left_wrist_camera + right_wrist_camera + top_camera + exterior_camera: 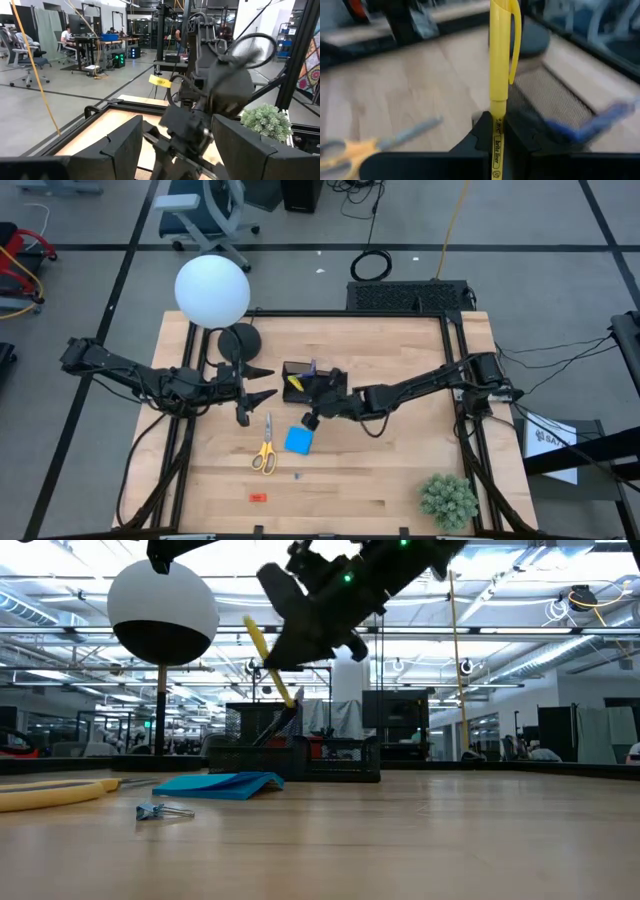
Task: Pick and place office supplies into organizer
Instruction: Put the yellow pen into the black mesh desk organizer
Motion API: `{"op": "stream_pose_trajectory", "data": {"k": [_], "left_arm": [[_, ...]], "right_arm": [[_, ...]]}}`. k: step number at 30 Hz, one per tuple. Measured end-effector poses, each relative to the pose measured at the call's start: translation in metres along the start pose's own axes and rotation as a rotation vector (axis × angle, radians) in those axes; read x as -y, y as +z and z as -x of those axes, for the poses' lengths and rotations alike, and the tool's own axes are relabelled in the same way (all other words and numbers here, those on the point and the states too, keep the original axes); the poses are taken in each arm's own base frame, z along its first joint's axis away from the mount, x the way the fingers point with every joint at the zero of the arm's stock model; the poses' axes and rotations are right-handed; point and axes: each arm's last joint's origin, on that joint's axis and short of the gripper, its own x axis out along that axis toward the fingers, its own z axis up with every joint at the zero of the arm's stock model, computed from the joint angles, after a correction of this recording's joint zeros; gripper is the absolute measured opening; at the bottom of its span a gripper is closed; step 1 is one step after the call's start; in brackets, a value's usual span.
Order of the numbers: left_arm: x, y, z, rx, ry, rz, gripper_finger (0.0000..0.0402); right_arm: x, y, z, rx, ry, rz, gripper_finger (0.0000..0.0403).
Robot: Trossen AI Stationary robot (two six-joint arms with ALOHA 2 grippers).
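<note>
Lettering "brite liner" runs along yellow highlighter [499,75] pinched in right pincer [496,131].

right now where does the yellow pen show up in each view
high view: yellow pen lies over the black organizer, middle of the table, at the right gripper.
low view: upper middle, slanting down from the dark arm above the organizer.
left wrist view: I cannot pick it out.
right wrist view: centre, upright, clamped in the jaws.
shared landmark: the yellow-handled scissors, beside it in the high, low and right wrist views.
</note>
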Motion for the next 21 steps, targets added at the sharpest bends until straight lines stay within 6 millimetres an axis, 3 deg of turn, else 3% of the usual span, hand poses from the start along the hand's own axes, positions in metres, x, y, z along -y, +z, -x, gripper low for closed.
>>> {"op": "stream_pose_trajectory", "data": {"k": [12, 21], "left_arm": [[0.000, 0.000, 0.000, -0.004, 0.000, -0.002, 0.0244], [0.000, 0.000, 0.000, -0.001, 0.000, 0.000, 0.0244]], "right_arm": [[0.048, -0.035, 0.011, 0.405, 0.060, -0.090, 0.0017], [0.065, -0.023, 0.009, 0.519, 0.146, -0.068, 0.0017]]}}
